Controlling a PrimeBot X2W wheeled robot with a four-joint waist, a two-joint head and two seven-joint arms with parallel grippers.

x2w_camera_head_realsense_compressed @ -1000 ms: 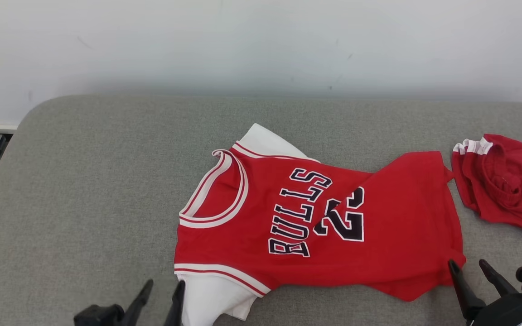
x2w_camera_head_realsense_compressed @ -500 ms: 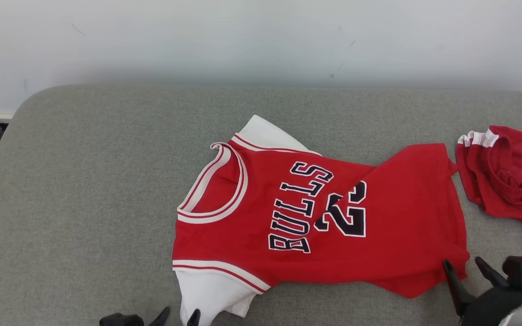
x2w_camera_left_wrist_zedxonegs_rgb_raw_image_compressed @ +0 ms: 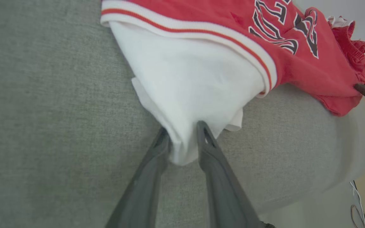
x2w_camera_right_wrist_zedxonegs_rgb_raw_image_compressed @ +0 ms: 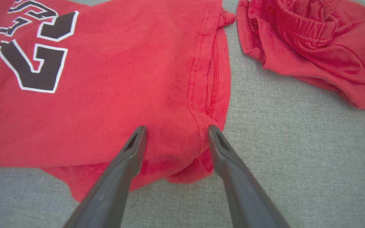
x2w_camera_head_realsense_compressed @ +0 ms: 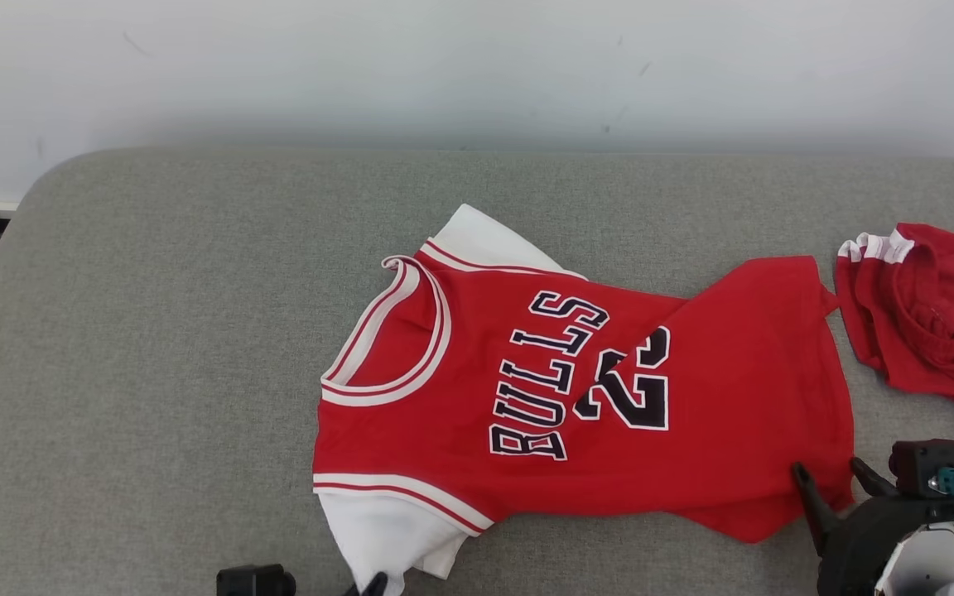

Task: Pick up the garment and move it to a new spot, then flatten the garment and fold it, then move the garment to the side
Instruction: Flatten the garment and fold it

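Pinching left gripper [x2w_camera_left_wrist_zedxonegs_rgb_raw_image_compressed: 183,128]: narrow, closed on white sleeve [x2w_camera_left_wrist_zedxonegs_rgb_raw_image_compressed: 188,82] of jersey [x2w_camera_head_realsense_compressed: 460,397], near left.
Straddling right gripper [x2w_camera_right_wrist_zedxonegs_rgb_raw_image_compressed: 177,128]: wide, jersey's near right hem between fingers.

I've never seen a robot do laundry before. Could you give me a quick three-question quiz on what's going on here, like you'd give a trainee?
1. True or false: the right gripper is shut tight.
2. Which part of the jersey lies between the fingers of the left gripper? A) the collar B) the white sleeve C) the printed number
3. What colour is the second garment lying on the grey cushion, to the robot's right of the jersey?

Key
1. False: it is open, with one finger on either side of the jersey's hem corner.
2. B
3. Red
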